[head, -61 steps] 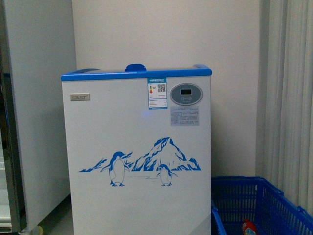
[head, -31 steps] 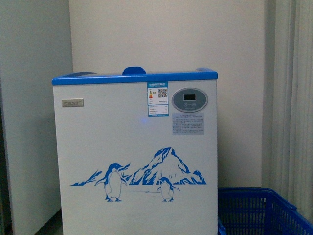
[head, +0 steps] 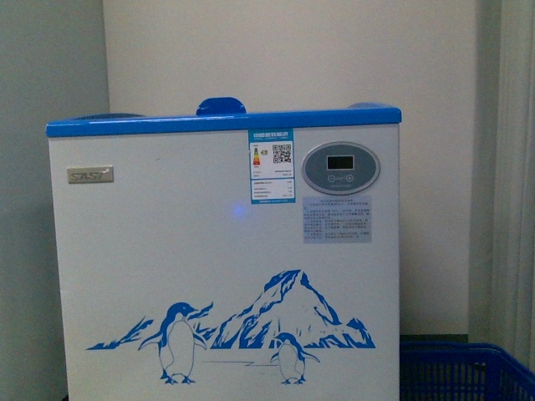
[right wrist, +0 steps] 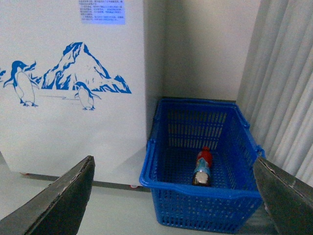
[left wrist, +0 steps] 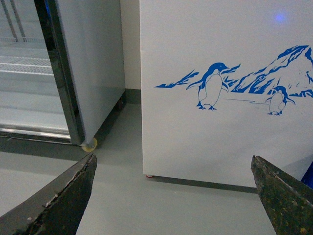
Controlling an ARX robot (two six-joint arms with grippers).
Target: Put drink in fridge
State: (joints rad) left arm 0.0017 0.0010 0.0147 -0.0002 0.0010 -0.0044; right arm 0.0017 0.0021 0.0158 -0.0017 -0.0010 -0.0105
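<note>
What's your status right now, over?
Left gripper open, empty. Right gripper open, empty. Drink lying in blue basket beside fridge, not yet picked up. Nothing over the drink.

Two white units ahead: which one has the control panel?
The fridge, the lower one with blue rim and penguins; its oval grey control panel is on the front. The tall cabinet beside it is plain.

Fridge (head: 226, 267): loomed larger and nearer in front view. Blue basket (head: 464, 372): slid to the lower corner. Drink (right wrist: 203, 166): dropped out of front view (showed only between the right gripper's fingers (right wrist: 54, 200)).
</note>
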